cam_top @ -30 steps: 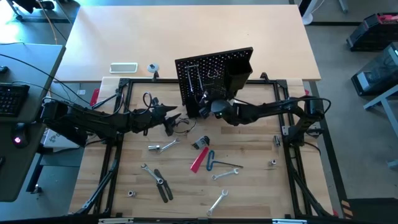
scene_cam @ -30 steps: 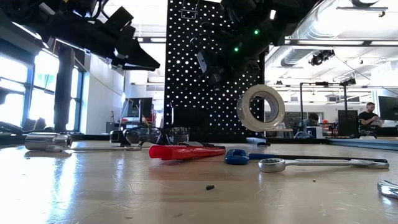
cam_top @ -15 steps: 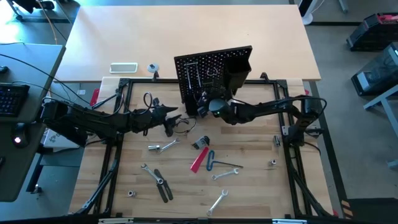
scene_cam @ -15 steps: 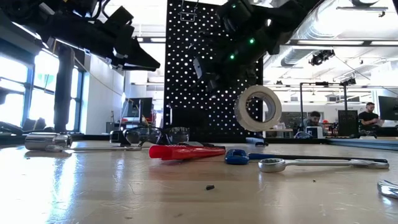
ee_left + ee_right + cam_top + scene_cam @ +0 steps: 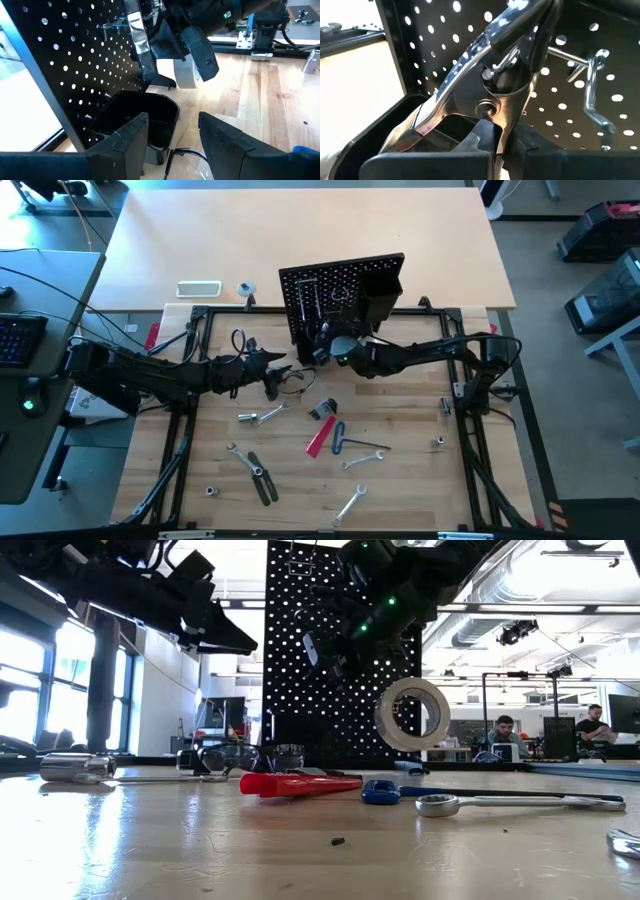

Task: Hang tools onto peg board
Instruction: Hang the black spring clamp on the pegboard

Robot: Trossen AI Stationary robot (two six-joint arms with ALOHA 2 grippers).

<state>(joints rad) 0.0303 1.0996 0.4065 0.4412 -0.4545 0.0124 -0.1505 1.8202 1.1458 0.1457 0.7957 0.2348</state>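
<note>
The black peg board (image 5: 330, 295) stands upright at the table's far middle, with metal hooks (image 5: 592, 85) and a black bin (image 5: 145, 120). My right gripper (image 5: 325, 352) is right in front of it, shut on a silver tool with a pivot joint (image 5: 482, 107). A pale tape roll (image 5: 410, 712) hangs upright just behind that gripper; what carries it I cannot tell. My left gripper (image 5: 275, 363) hovers open left of the board with nothing between its fingers. A red-handled cutter (image 5: 320, 438), a blue-handled tool (image 5: 338, 432), wrenches (image 5: 365, 460) and black-handled pliers (image 5: 262, 480) lie flat on the table. My right gripper pinches the silver tool between its two fingers just below the pivot (image 5: 487, 127). It comes nearly level from the table's right. The tool (image 5: 140, 45) stands up out of the fingers, clear of the table, with its upper end close to the board's holes and hooks.
Clear safety glasses (image 5: 240, 755) and a thin cable (image 5: 292, 385) lie under my left gripper. A socket piece (image 5: 258, 416) and small bits lie on the wooden top. A white flat device (image 5: 198, 288) sits on the far table. People sit in the room beyond.
My right gripper has moved a little toward the table's left and far side with the silver tool, closing on the peg board. The tape roll has shifted the same way with it, and the board itself has edged slightly left. My left gripper has kept still.
</note>
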